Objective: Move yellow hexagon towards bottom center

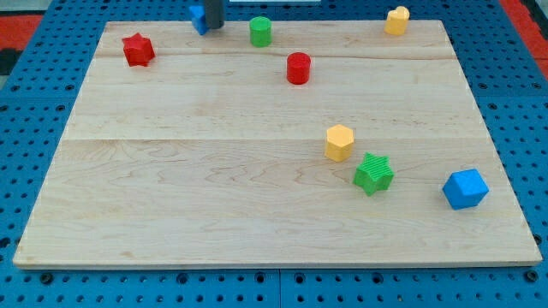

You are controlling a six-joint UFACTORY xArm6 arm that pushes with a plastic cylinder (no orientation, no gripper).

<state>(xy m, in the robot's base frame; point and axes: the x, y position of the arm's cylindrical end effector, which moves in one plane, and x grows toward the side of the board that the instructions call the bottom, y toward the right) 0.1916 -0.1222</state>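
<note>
The yellow hexagon (339,142) lies right of the board's centre, in the lower half. A green star (373,174) sits just below and right of it, nearly touching. My tip (214,25) is at the view's top edge, left of centre, right beside a blue block (198,17) that the rod partly hides. The tip is far up and left of the yellow hexagon.
A red star (137,50) is at top left, a green cylinder (260,32) at top centre, a red cylinder (298,68) below it, a yellow block (396,20) at top right, and a blue cube (465,188) at lower right. The wooden board (171,188) rests on a blue pegboard.
</note>
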